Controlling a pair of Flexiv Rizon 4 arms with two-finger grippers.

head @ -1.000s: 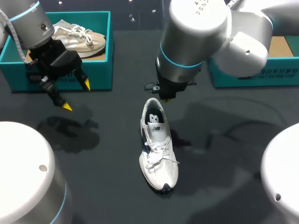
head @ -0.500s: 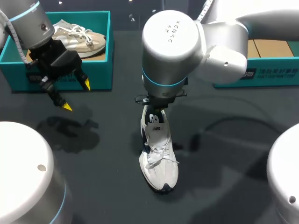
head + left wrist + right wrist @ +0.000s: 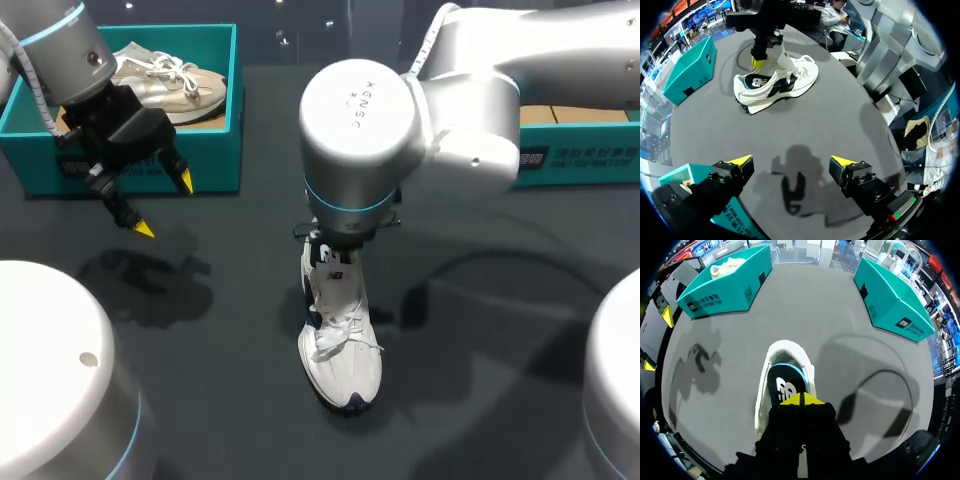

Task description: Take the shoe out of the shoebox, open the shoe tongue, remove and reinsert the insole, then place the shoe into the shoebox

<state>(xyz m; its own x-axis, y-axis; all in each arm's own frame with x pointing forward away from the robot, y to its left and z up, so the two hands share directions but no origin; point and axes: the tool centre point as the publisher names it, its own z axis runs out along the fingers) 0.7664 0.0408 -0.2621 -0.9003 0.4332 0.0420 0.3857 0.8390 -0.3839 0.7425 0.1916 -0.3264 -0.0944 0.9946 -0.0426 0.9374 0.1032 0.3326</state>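
Hanging over shoe (image 3: 341,345); right hand (image 3: 801,400) pinched

Silver-white arms (image 3: 470,70) wear cyan joint rings; left end effector (image 3: 164,205) black, yellow-tipped.

Middle of the worktop (image 3: 500,380): shoe (image 3: 340,345), toe toward the robot. Directly over its heel end: right pincer (image 3: 801,400). Far left: left shoebox (image 3: 215,110) with a second shoe (image 3: 165,80) inside, left pincer (image 3: 164,205) just before it. Far right: right shoebox (image 3: 580,155).
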